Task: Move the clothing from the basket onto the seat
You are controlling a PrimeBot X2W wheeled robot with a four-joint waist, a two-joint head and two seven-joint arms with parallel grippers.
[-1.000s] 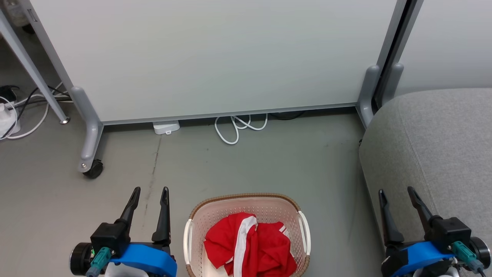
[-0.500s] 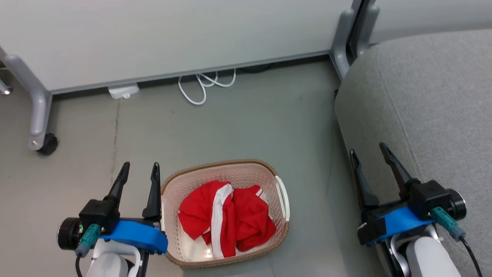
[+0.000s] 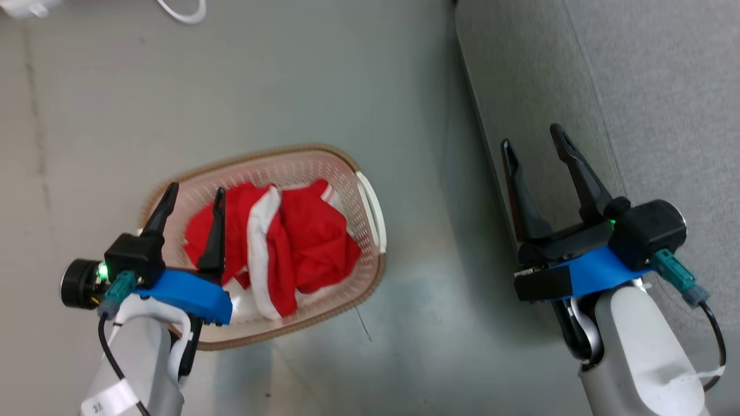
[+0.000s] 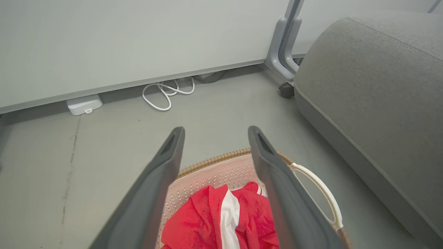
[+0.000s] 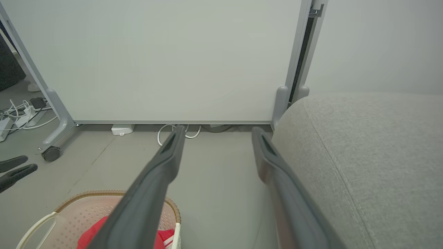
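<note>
both grippers are empty with jaws wide. the clothing (image 3: 300,237) is all in the basket (image 3: 347,167), bunched mid-basket with a white stripe across the heap. the basket sits on the floor (image 3: 289,75), near the seat's (image 3: 636,86) left edge but apart from it. the left gripper (image 3: 196,189) hangs over the basket's left rim, fingers pointing across the fabric. the right gripper (image 3: 532,136) is over the seat's left edge. step in hand looks like the reach for the first pick, nothing on the seat yet. to do it well: lower the left gripper onto the high fold by the stripe, keep the tips off the perforated wall and the white handle (image 4: 322,190), pinch a real bunch, and lift clear of the rim before swinging to the seat. the garments look tangled, so both may come up or the basket may drag. the head view gives the top-down layout. the left wrist view adds the partition panel (image 4: 138,41), a coiled white cable (image 4: 166,97) and the seat's rounded side. the right wrist view catches the left gripper's fingertips (image 5: 14,169) at its left edge and a panel caster (image 5: 51,153).
</note>
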